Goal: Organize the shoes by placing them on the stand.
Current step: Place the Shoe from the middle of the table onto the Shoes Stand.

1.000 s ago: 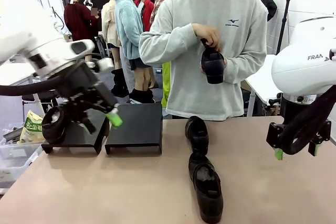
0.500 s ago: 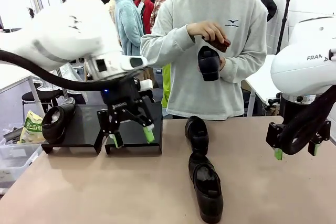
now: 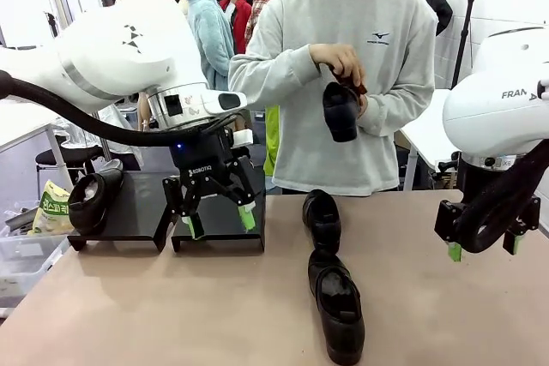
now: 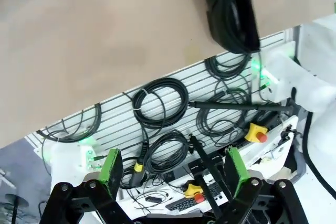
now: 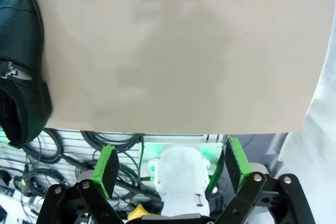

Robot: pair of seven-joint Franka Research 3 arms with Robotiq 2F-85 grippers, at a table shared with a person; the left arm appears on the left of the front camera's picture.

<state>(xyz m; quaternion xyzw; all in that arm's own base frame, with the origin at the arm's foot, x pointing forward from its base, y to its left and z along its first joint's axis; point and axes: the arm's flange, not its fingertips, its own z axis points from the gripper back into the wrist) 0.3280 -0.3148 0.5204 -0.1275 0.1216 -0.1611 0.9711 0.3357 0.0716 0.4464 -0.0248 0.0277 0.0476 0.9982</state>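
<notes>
Right arm [image 3: 506, 105], white shell: black "FRAN", rest cut off at the picture's right side. Left hand [image 3: 221, 222], black body above the fingers: small white "ROBOTIQ". Person's sweatshirt [image 3: 360, 100]: chest logo with a line of print, too small to read. Yellow bag [image 3: 50, 208] past the table's [image 3: 171, 315] left edge: Korean print, illegible.

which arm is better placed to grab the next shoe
Probably left: the left end effector, open, hangs by the stand, nearer the far shoe; the right end effector hangs farther off.
</notes>
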